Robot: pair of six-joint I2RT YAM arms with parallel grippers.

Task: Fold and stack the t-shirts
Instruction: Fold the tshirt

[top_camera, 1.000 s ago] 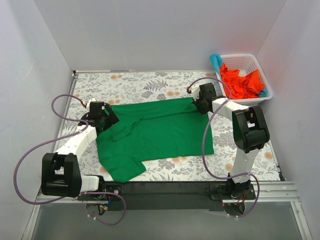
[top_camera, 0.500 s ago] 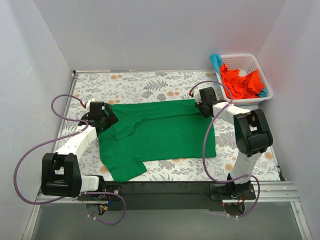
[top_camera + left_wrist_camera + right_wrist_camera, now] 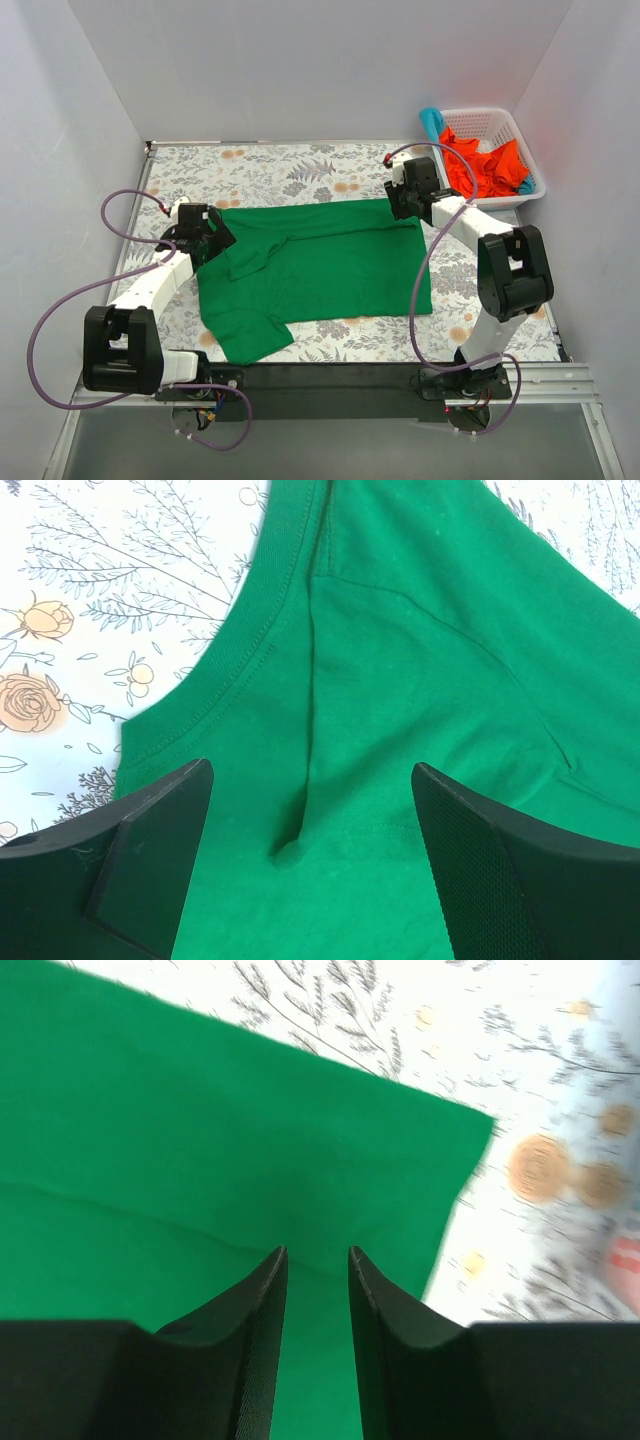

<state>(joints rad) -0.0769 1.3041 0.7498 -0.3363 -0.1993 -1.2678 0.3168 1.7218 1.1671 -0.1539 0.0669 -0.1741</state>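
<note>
Right gripper [image 3: 317,1251] — narrow, above a corner of the green t-shirt [image 3: 320,265] — near the white basket [image 3: 480,112]; left gripper [image 3: 310,768] gapes wide.

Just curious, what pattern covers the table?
Table: grey leaves, orange flowers on white; left wrist view.

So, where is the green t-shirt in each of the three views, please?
Top external: green t-shirt lies spread out at the centre of the picture.
Left wrist: green t-shirt fills the right and lower part.
Right wrist: green t-shirt covers the left and middle.
Shared landmark: floral tablecloth, upper left for left wrist, upper right for right wrist.
</note>
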